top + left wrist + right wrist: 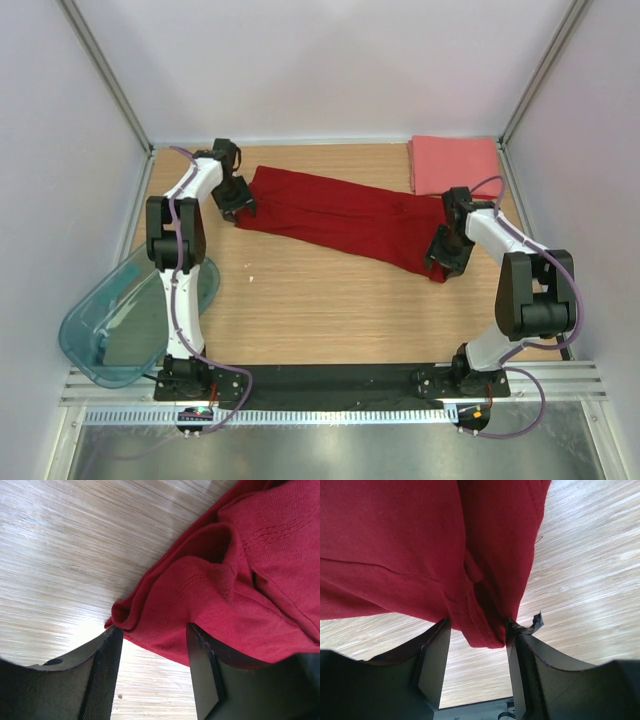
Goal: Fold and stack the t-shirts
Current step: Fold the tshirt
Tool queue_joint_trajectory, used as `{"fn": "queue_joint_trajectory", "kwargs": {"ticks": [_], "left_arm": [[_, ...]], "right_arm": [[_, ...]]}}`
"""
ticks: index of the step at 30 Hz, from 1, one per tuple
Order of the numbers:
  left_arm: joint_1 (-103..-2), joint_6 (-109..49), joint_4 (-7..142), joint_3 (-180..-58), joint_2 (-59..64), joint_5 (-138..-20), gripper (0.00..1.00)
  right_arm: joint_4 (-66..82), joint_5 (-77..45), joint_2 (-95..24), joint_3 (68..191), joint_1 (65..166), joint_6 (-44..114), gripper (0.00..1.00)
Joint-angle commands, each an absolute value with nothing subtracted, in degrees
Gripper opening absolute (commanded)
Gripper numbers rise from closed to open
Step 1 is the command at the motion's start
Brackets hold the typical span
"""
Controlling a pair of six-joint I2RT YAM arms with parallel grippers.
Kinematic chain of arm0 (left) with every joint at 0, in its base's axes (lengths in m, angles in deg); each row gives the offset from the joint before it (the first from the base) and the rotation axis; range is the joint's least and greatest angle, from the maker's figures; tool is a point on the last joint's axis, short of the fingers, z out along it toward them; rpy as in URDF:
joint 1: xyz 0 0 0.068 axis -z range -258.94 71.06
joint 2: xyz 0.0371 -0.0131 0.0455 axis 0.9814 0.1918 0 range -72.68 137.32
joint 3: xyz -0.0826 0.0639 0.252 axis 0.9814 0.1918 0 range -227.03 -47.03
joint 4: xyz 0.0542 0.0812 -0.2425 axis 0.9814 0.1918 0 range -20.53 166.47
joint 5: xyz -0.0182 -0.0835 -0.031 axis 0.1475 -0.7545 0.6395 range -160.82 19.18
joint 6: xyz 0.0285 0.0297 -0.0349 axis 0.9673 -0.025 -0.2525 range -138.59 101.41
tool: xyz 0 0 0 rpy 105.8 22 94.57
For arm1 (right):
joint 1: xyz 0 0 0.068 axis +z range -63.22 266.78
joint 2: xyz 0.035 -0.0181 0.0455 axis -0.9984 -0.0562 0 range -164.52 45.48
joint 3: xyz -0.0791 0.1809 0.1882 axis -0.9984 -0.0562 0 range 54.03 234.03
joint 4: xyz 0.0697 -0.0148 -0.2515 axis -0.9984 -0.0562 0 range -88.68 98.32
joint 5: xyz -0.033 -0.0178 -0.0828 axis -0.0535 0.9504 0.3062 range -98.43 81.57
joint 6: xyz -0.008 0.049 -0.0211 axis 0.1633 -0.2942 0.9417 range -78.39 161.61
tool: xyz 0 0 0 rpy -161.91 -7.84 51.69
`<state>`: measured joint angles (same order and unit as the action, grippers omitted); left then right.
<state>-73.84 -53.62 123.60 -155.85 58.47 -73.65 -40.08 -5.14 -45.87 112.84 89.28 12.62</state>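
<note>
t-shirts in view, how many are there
2: the dark red t-shirt lies diagonally across the middle, the pink t-shirt folded at the far right corner. What the teal bin holds is unclear.

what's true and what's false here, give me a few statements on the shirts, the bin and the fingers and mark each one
1. The dark red shirt reaches from the left fingers to the right fingers. True.
2. The pink shirt is spread open in the middle. False: it is folded to a rectangle in the far right corner.
3. The bin sits at the near left edge. True.
4. The dark red shirt is inside the bin. False: it is stretched across the table.
</note>
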Motion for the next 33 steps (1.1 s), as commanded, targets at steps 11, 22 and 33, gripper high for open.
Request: {"fn": "queue_joint_trajectory", "kwargs": {"ticks": [11,22,33], "left_arm": [[-74.4,-54.8,123.2,-149.3,49.0,-69.6,0.58],[-74.7,-53.6,123.0,-154.7,57.0,-69.2,0.51],[-75.1,-52.8,123.3,-159.4,59.5,-68.4,0.00]], "right_arm": [[-38.8,-4.2,-43.4,110.4,89.1,11.4,0.56],[-38.1,-2.8,-45.6,111.5,89.1,11.9,0.44],[-48.3,3.9,-45.4,113.5,89.0,13.0,0.01]]}}
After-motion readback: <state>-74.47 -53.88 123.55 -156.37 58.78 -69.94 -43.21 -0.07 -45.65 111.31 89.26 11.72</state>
